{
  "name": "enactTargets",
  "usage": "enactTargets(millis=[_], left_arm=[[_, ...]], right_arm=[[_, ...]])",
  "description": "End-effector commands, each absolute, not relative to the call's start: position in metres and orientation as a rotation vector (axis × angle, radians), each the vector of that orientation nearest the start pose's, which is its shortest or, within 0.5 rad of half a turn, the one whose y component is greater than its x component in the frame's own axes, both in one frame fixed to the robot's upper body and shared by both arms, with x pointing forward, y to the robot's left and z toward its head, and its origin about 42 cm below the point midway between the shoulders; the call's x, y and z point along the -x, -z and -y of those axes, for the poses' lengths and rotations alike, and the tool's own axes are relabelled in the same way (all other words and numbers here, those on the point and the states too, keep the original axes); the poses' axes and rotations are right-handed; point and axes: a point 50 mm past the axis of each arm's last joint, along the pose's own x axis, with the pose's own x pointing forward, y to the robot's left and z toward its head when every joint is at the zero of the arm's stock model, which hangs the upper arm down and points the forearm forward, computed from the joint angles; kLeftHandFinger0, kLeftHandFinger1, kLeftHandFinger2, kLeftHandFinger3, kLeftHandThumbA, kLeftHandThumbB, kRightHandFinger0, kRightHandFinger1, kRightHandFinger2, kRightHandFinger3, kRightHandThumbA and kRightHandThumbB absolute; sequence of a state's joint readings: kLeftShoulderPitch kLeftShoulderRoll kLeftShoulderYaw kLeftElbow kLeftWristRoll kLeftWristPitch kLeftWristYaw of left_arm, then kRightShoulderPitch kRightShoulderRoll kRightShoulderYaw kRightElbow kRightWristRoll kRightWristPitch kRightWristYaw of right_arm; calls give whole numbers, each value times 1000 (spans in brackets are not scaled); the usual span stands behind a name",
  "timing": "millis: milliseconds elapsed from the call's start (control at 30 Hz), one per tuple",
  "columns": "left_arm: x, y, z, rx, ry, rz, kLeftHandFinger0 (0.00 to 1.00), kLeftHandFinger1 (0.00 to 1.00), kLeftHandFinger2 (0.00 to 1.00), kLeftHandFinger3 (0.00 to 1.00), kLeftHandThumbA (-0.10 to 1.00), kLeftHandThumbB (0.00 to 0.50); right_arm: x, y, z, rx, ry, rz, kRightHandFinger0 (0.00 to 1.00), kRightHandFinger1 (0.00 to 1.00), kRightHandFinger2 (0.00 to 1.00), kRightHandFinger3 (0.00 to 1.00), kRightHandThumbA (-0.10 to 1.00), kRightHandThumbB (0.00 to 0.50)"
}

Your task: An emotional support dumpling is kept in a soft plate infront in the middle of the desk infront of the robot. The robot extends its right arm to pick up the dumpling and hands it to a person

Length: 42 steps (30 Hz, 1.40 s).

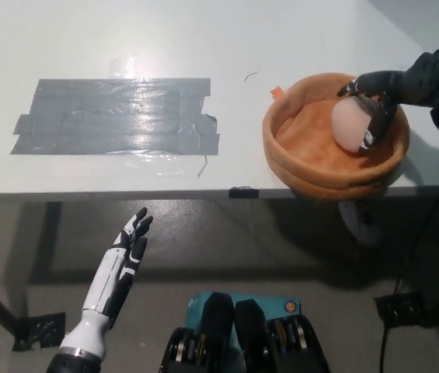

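A pale pink dumpling (350, 124) lies inside an orange soft plate (304, 155) at the right of the white desk. My black right hand (378, 101) reaches in from the right and curls around the dumpling's far and right side, with its fingers (374, 132) lying against it. The dumpling still rests in the plate. My white left hand (122, 264) hangs below the desk's front edge at the lower left, fingers apart, holding nothing.
A wide patch of grey tape (118, 115) covers the desk's left middle. The desk's front edge (203, 193) runs across the picture; below it is grey floor with a cable (405, 264) at the right.
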State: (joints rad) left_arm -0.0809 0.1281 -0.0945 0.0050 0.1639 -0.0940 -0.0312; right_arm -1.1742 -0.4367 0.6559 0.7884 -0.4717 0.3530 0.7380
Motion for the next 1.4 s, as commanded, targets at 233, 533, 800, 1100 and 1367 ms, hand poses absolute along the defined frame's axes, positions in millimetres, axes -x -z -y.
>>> enactTargets(millis=[233,533,800,1100,1367], left_arm=[[-312,-134,-218,-287,149,230,1000,1000,1000,1000,1000,122],[-316,-138,-217,-289,154,237,1000,1000,1000,1000,1000,123],[-319,-142,-216,-284,156,248,1000,1000,1000,1000,1000,127],[-324,-144,-218,-295,153,249,1000,1000,1000,1000,1000,111],[-339,-153,-217,-277,149,276,1000,1000,1000,1000,1000,118]], right_arm=[[-573,-338,224,1494,-463,-363,1000,1000,1000,1000,943,466],[-573,-330,212,1472,-479,-319,1000,1000,1000,1000,921,493],[-571,-299,213,1354,-387,-110,586,660,716,808,48,255],[-568,-283,239,1264,-275,67,204,707,1000,1000,-100,123],[-575,-315,249,1209,-205,179,164,633,919,1000,-100,132]])
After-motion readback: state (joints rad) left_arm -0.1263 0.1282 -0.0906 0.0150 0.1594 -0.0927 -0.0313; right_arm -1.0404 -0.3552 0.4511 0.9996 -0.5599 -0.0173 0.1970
